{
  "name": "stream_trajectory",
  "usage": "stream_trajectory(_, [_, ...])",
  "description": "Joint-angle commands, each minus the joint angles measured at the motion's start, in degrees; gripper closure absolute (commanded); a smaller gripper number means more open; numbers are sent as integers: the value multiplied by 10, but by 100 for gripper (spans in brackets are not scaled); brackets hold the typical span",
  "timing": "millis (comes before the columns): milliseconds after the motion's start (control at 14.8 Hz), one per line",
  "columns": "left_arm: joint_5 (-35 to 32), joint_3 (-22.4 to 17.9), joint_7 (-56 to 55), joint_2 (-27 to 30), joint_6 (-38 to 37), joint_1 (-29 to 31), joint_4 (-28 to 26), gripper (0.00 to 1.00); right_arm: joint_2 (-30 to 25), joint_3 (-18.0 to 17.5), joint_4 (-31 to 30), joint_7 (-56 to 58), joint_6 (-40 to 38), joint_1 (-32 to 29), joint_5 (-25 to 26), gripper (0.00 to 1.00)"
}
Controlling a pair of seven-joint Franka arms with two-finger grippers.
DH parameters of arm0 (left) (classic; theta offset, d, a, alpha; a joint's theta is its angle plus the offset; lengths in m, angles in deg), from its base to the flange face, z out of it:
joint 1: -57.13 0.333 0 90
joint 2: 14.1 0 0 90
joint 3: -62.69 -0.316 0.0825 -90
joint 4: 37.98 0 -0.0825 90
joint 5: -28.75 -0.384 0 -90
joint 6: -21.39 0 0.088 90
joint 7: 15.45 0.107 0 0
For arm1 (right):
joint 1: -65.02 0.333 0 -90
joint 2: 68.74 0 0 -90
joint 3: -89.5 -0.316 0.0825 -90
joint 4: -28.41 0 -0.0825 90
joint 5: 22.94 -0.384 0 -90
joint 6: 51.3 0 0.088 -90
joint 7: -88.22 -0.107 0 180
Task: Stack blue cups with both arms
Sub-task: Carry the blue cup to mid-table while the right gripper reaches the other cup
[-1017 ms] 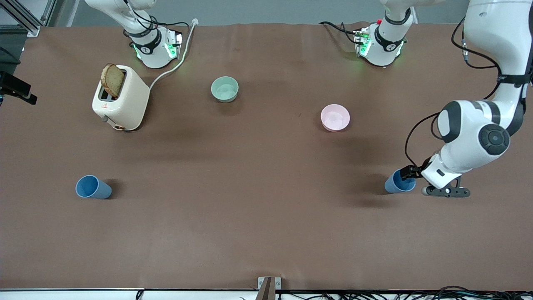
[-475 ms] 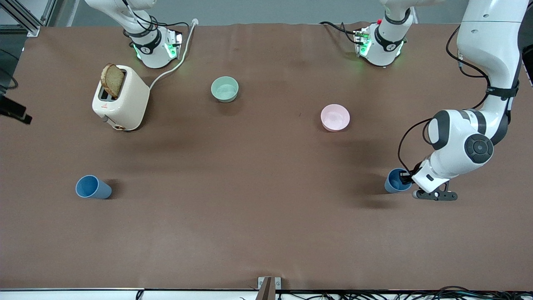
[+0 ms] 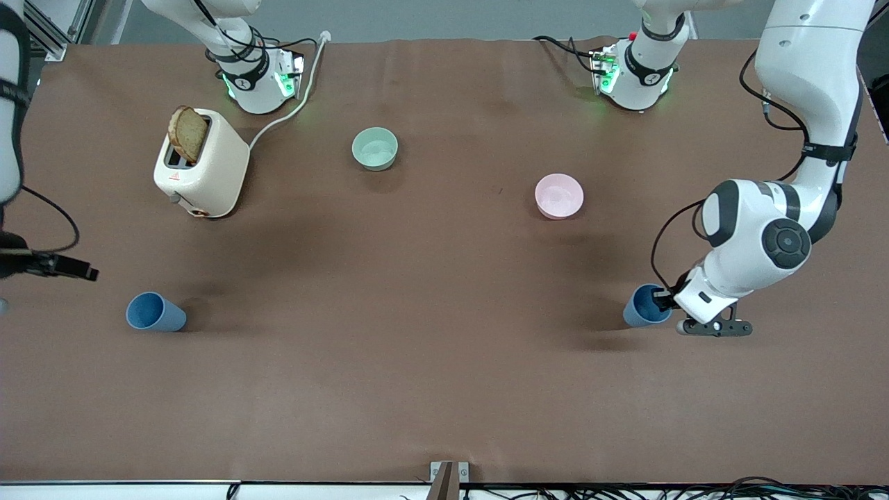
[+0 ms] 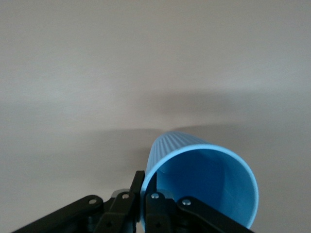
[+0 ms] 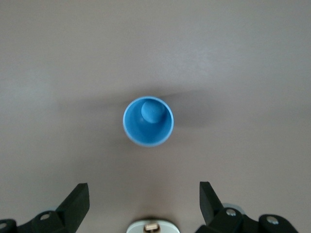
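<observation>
My left gripper (image 3: 663,300) is shut on the rim of one blue cup (image 3: 642,307), one finger inside and one outside, as the left wrist view (image 4: 144,187) shows. That cup (image 4: 204,184) is upright, at the left arm's end of the table. The other blue cup (image 3: 154,312) stands upright on the table at the right arm's end. My right gripper (image 5: 145,194) is open and empty, high over the table next to that cup (image 5: 148,121). In the front view only the right arm's edge (image 3: 10,104) shows.
A cream toaster (image 3: 201,163) with a slice of bread stands near the right arm's base. A pale green bowl (image 3: 375,148) and a pale pink bowl (image 3: 559,196) sit farther from the front camera than the cups.
My left gripper has carried its cup toward the right arm's end of the table. The right arm has swung in toward the other cup.
</observation>
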Motion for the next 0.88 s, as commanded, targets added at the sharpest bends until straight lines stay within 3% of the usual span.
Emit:
stream_trajectory(0, [5,67,-123,15,-49,-9,40,100,21,-1,-40,45,66,-11,-26,1])
stream_trajectory(68, [0,88,-179,11,-54,-27,54,100,30,-1,-50,49,85,-11,-27,2])
stream_trajectory(203, [0,90,-283,-6,-54,-95,78,100,60,-2,-51,50,110,-13,-30,3])
stream_trajectory(475, [-15,89,-417,-60,-50,-204,116,100,123,-1,-52,146,155,-28,-111,11])
stream_trajectory(542, [-33,86,-457,-81,-48,-228,128,100,132,-1,-52,171,160,-30,-127,23])
stream_trajectory(678, [-78,85,-535,-124,-48,-258,158,100,136,-1,-52,179,168,-31,-138,71])
stream_trajectory(746, [-99,85,-561,-141,-48,-271,164,100,136,-1,-52,177,166,-31,-138,85])
stream_trajectory(814, [-113,84,-577,-154,-46,-278,167,99,134,-1,-51,176,161,-30,-141,91])
